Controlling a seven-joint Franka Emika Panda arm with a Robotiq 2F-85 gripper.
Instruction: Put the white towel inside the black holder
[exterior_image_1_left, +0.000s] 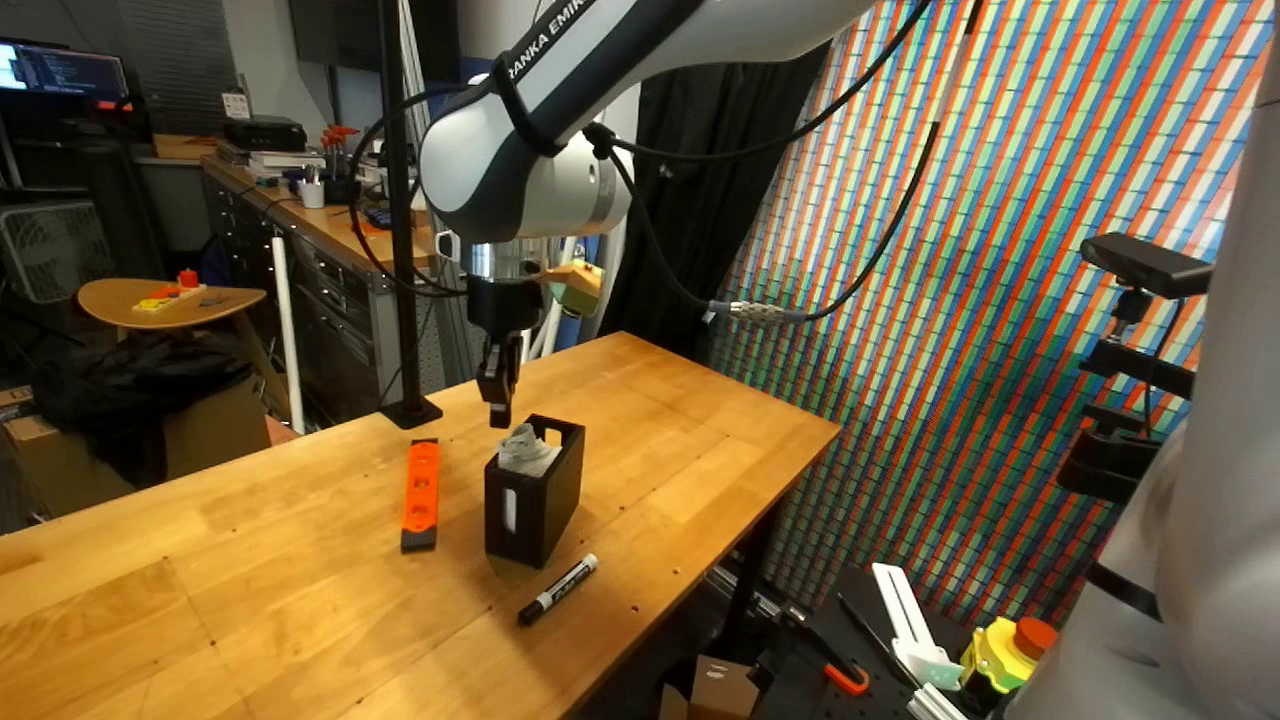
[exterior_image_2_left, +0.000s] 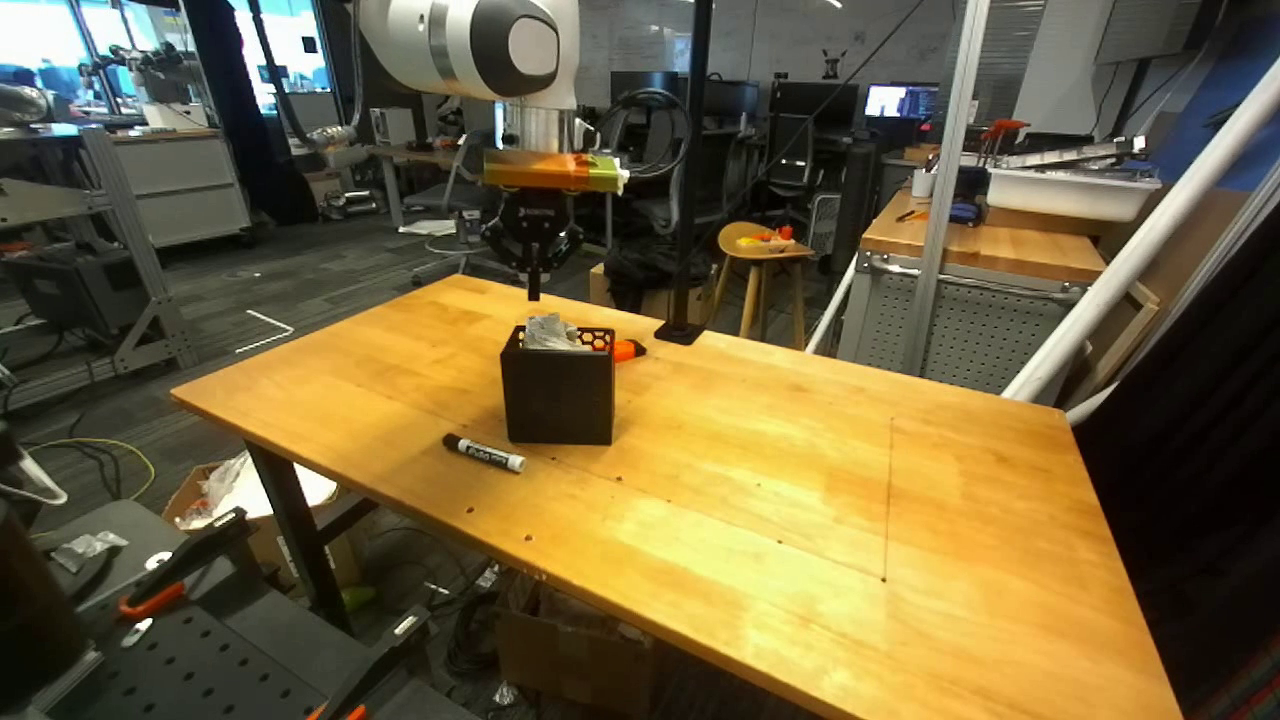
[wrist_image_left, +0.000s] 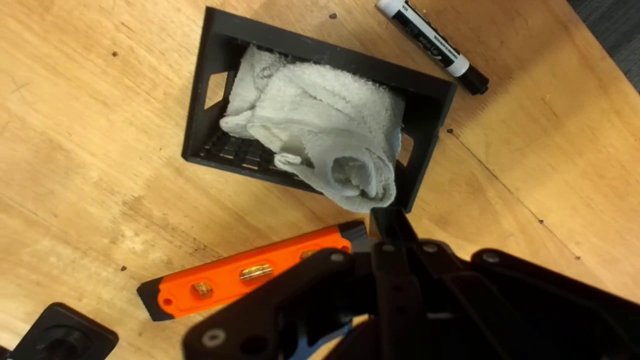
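Our claw (exterior_image_2_left: 534, 294), pressed together, hung apart from the towel (exterior_image_2_left: 548, 334), which sat lower, slightly right in both exterior views, inside the holder (exterior_image_2_left: 558, 397).

In exterior view, holder (exterior_image_2_left: 557, 400) hides bottom of towel (exterior_image_2_left: 547, 333), most of orange level (exterior_image_2_left: 626, 350); arm (exterior_image_2_left: 465, 45) cropped above

The towel (wrist_image_left: 325, 105) looks rough, the holder (exterior_image_2_left: 558, 395) matt.

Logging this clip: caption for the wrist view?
White towel bunched inside the black holder, between a dry-erase marker and an orange torpedo level.
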